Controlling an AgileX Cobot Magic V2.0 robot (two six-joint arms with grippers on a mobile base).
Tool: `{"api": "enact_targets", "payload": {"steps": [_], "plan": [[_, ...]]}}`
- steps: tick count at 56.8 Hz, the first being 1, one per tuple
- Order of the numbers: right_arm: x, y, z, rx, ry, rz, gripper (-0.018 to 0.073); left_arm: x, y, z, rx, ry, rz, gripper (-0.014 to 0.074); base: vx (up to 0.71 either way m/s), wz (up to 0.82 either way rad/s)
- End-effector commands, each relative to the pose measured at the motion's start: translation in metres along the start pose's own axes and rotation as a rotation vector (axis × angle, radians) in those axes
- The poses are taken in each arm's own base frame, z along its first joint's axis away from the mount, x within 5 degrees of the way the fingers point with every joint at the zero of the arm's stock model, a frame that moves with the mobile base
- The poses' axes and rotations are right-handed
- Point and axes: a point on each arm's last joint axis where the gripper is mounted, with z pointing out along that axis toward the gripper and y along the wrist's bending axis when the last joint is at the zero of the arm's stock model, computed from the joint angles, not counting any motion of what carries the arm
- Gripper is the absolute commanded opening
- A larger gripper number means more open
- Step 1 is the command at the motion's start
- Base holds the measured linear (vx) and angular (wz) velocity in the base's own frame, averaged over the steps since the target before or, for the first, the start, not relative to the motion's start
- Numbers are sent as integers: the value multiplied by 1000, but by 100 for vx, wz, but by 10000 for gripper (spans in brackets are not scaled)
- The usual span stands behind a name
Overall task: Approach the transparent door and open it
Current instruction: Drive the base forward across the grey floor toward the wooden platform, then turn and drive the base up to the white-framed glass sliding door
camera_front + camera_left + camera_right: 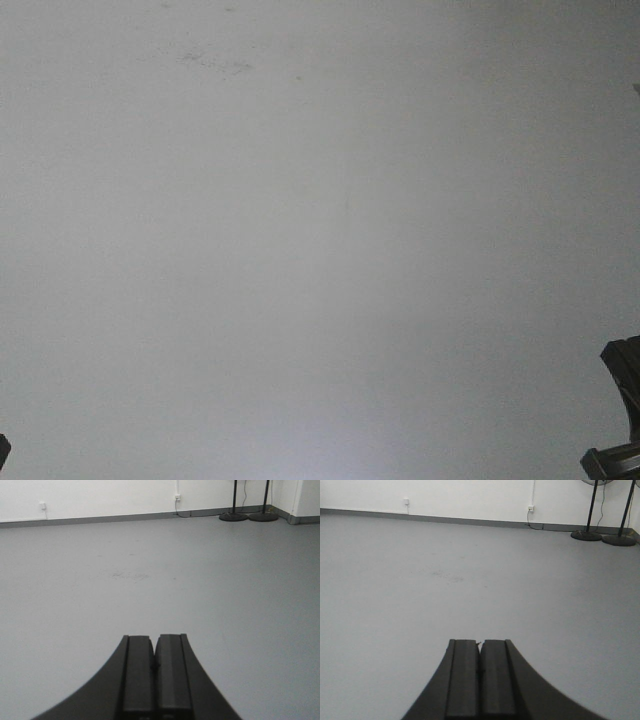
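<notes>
We judge the task to be at its very beginning. The transparent door is in none of our three views, so we cannot say where it stands relative to the base. We see no glass panel, no white frame and no curved handle.

The front-facing camera is filled with bare grey floor (320,260), broken only by a faint scuffed patch (215,62) near the top. A dark piece of the rig (622,400) pokes in at the right edge.

From the left wrist we look along the left claw (155,665). Its two black fingers are pressed together with nothing between them. Beyond it the floor runs to a white wall (100,495) with a grey skirting (115,518), a socket (177,498) and two round stand bases (233,516) near the corner.

The right claw (480,672) is likewise clenched and empty, and it points across the same floor toward that wall.

Nothing of the task shows as done, then. What is left, as we read it, is the whole job:

- finding the door, probably by turning the base, since only wall and floor lie ahead
- driving up to it
- releasing one claw around the handle
- sliding the panel aside
</notes>
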Motion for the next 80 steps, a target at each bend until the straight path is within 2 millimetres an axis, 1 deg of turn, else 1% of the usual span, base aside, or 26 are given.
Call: {"api": "enact_targets", "payload": {"steps": [1, 34, 80], "plan": [[-7, 0, -1, 1, -97, -8, -4, -5, 1, -1, -7, -83, -11, 3, 42, 15], [-7, 0, -1, 1, -97, -8, -4, -5, 1, -1, -7, -83, -11, 3, 44, 20], [-7, 0, -1, 1, -97, -8, -4, -5, 1, -1, -7, -83, -11, 3, 49, 28]]}}
